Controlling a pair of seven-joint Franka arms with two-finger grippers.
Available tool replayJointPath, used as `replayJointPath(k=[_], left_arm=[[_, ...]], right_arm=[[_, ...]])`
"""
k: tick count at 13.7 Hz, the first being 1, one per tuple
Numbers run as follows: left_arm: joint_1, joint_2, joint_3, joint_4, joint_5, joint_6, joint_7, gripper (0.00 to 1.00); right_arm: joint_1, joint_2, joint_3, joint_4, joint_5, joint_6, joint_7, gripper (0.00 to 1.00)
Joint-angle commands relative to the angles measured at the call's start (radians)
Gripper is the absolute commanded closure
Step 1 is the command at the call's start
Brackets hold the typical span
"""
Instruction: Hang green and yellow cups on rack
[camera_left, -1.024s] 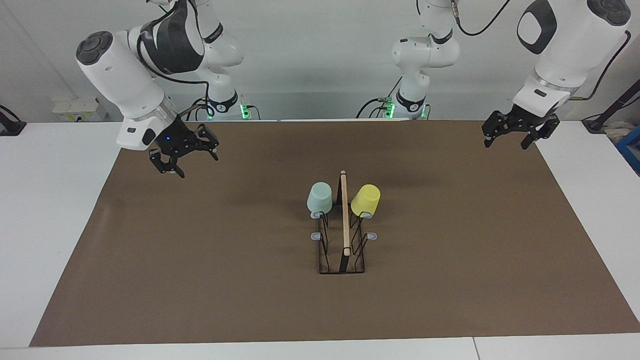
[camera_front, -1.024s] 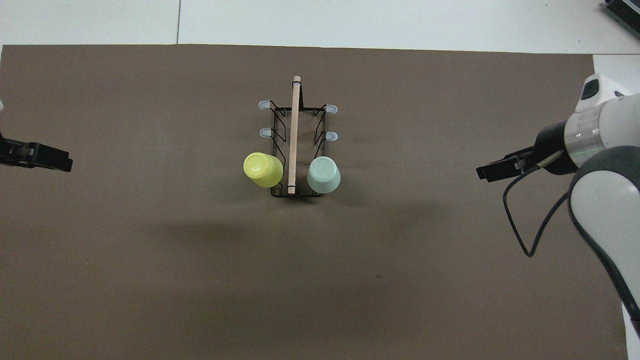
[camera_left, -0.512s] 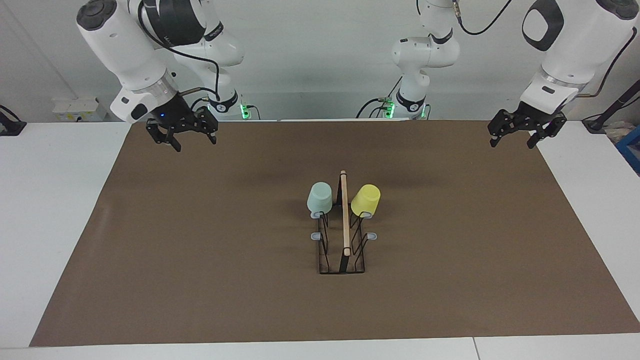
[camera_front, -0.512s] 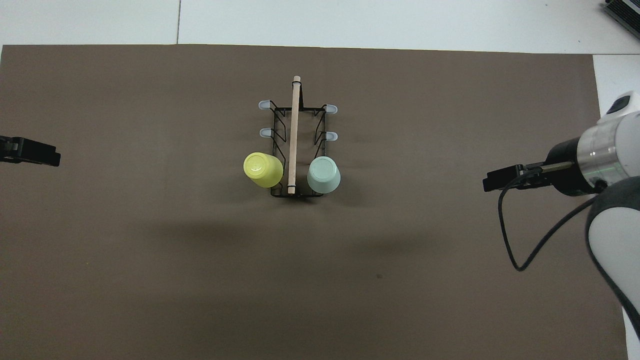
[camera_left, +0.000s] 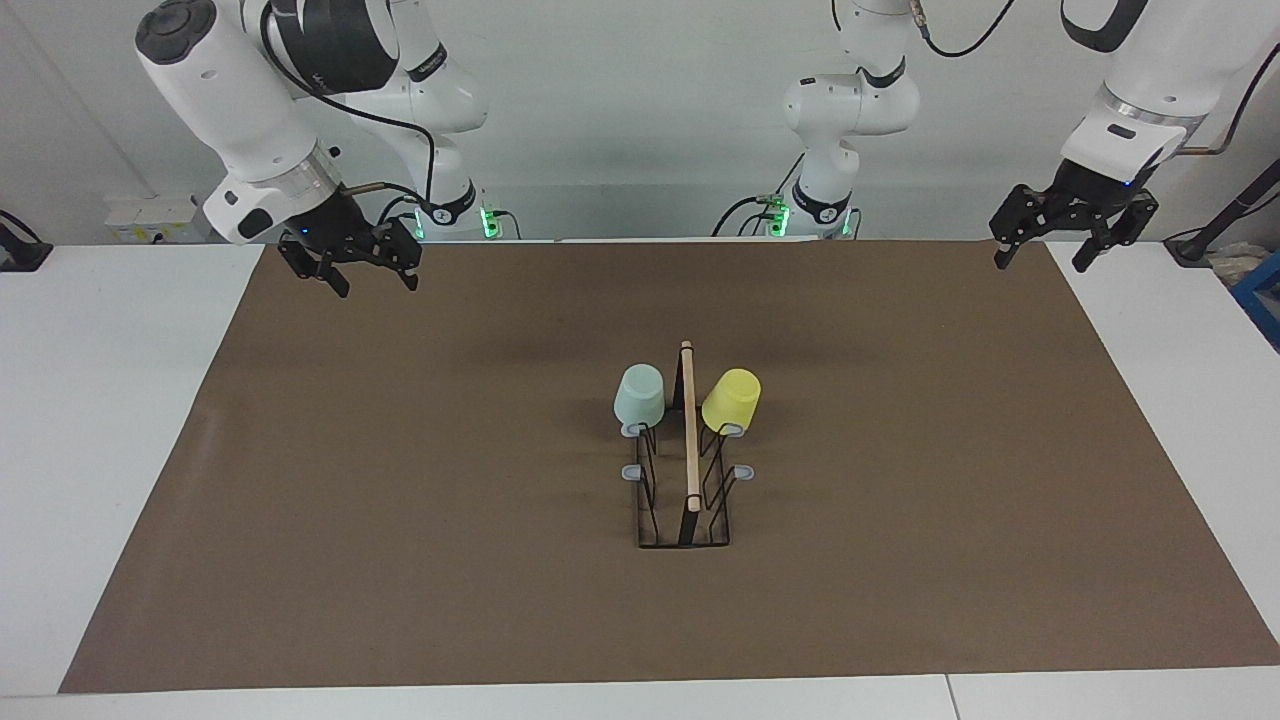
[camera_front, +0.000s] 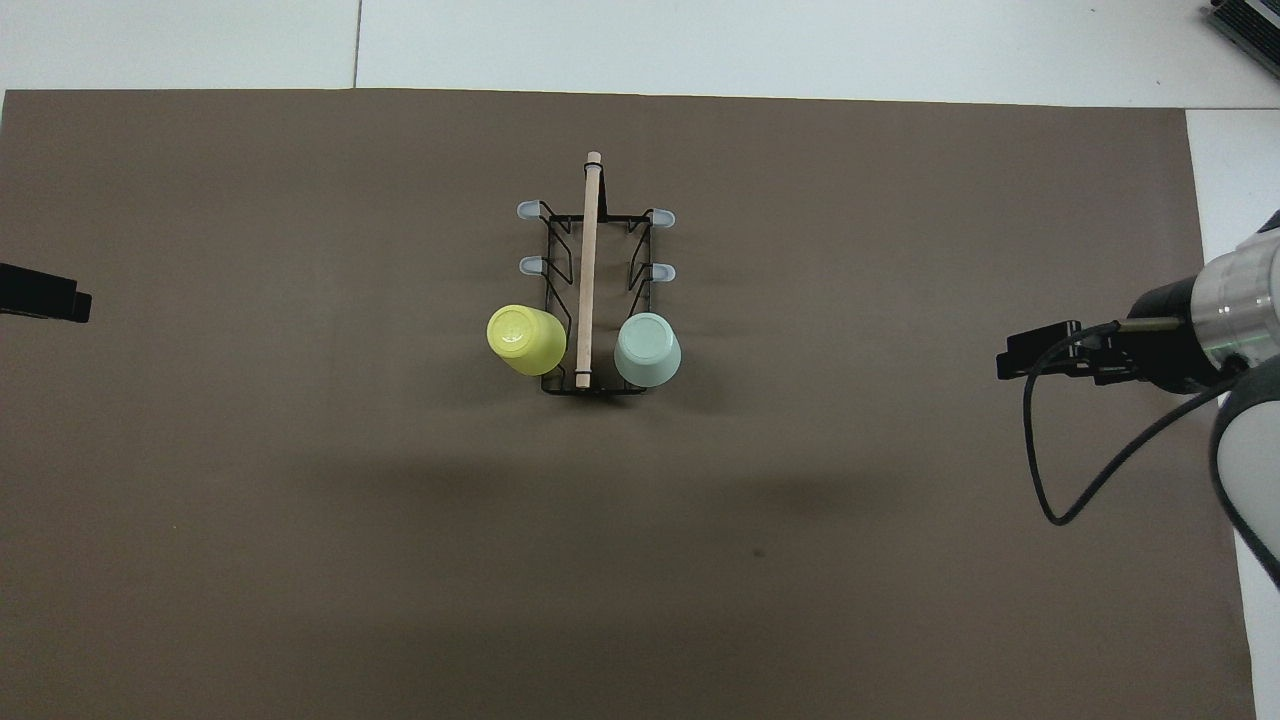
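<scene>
The rack (camera_left: 690, 440) (camera_front: 588, 250), black wire with a wooden rod, stands mid-mat. The green cup (camera_left: 640, 395) (camera_front: 647, 350) hangs upside down on a prong at the rack's end nearer the robots, on the side toward the right arm. The yellow cup (camera_left: 731, 398) (camera_front: 525, 338) hangs tilted on the matching prong toward the left arm. My right gripper (camera_left: 375, 285) (camera_front: 1020, 360) hovers open and holds nothing, over the mat's corner at its own end. My left gripper (camera_left: 1040, 262) (camera_front: 45, 300) is open too, in the air over the mat's corner at its end.
A brown mat (camera_left: 400, 520) covers most of the white table (camera_left: 100, 420). Grey-tipped prongs (camera_left: 633, 472) (camera_front: 531, 265) farther along the rack carry nothing. A black cable (camera_front: 1040, 470) loops from the right wrist.
Both grippers have lifted and drawn back outward toward the robots' end of the mat. The cups and rack have not moved.
</scene>
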Motion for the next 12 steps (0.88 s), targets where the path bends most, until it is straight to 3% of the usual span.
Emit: replayJointPath(k=[1,4,12], left_arm=[[0.016,-0.007,0.007,-0.007,-0.043,-0.008,0.007,0.00],[0.014,-0.010,0.007,-0.013,-0.039,-0.026,0.004,0.00],[0.014,-0.022,0.007,-0.037,-0.008,-0.035,0.002,0.00]], right_arm=[[0.005,-0.023,0.006,0.003,-0.031,-0.018,0.016,0.00],[-0.002,-0.024,0.005,0.015,-0.114,-0.019,0.013,0.00],[-0.007,-0.026,0.012,0.016,-0.116,-0.011,0.008,0.00]])
